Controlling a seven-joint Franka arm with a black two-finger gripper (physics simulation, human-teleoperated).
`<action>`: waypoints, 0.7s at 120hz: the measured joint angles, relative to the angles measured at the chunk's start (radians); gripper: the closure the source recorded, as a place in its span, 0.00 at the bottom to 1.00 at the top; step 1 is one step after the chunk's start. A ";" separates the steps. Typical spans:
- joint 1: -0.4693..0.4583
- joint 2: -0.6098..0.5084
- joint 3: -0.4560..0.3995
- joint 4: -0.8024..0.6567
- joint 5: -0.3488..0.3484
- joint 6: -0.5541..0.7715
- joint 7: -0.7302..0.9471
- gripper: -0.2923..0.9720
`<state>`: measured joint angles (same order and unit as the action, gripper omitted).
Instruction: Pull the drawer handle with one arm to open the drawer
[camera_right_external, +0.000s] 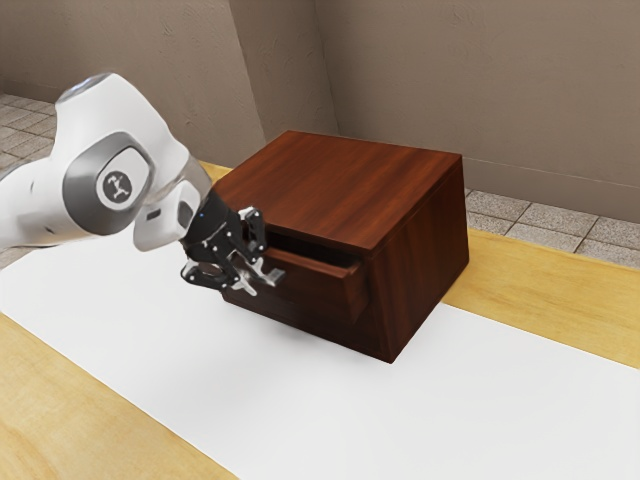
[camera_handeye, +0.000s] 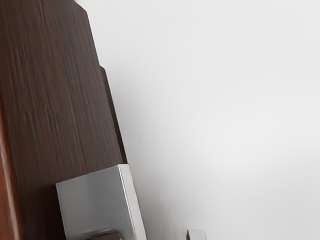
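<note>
Left of centre the gripper (camera_right_external: 238, 268) is sitting at the silver handle (camera_right_external: 258, 274) — clamped or not, I cannot tell — and the drawer (camera_right_external: 315, 285), slightly out, is facing the frame's lower left, its pull direction.

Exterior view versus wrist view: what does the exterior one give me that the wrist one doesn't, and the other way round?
Exterior view: the white arm, the gripper at the handle, the whole cabinet with its drawer standing slightly out, the wooden table and the wall. Wrist view: the wood grain and the handle's flat silver plate up close. Shared: the drawer front, the handle and the white mat.
</note>
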<state>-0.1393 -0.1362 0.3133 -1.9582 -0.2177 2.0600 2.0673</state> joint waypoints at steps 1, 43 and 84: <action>-0.001 -0.002 0.002 -0.002 0.000 0.000 0.001 0.71; -0.021 -0.091 0.032 -0.093 0.009 0.002 0.015 0.67; -0.013 -0.198 0.064 -0.197 0.036 0.005 0.019 0.68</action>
<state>-0.1523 -0.3340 0.3771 -2.1547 -0.1821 2.0649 2.0868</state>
